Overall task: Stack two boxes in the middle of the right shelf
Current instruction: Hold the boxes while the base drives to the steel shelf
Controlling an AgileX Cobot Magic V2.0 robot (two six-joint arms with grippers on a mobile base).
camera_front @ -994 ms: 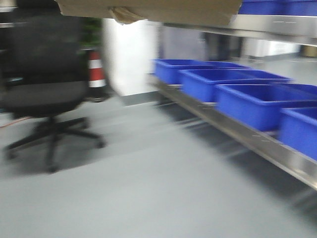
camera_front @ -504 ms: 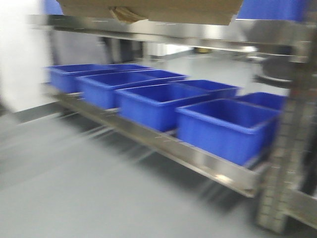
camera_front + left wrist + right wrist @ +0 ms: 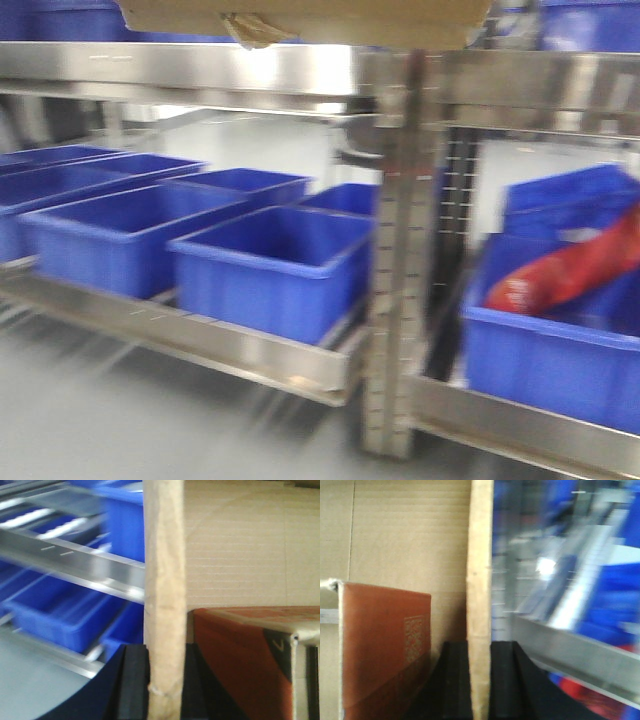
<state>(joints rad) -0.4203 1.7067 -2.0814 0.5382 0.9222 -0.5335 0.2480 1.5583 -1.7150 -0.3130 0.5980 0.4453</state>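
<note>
The left gripper (image 3: 164, 685) shows two matte black fingers (image 3: 135, 685), flat-faced with squared edges and a curved outer shoulder. The right gripper (image 3: 480, 680) has the same plain black fingers (image 3: 454, 680).

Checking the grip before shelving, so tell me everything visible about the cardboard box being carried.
The cardboard box is plain tan corrugated board, seen from below at the front view's top edge, a crumpled scrap hanging under it. Each wrist view shows one upright wall edge-on, clamped by the left gripper and the right gripper. An orange-brown box sits beside those walls, apparently inside.
</note>
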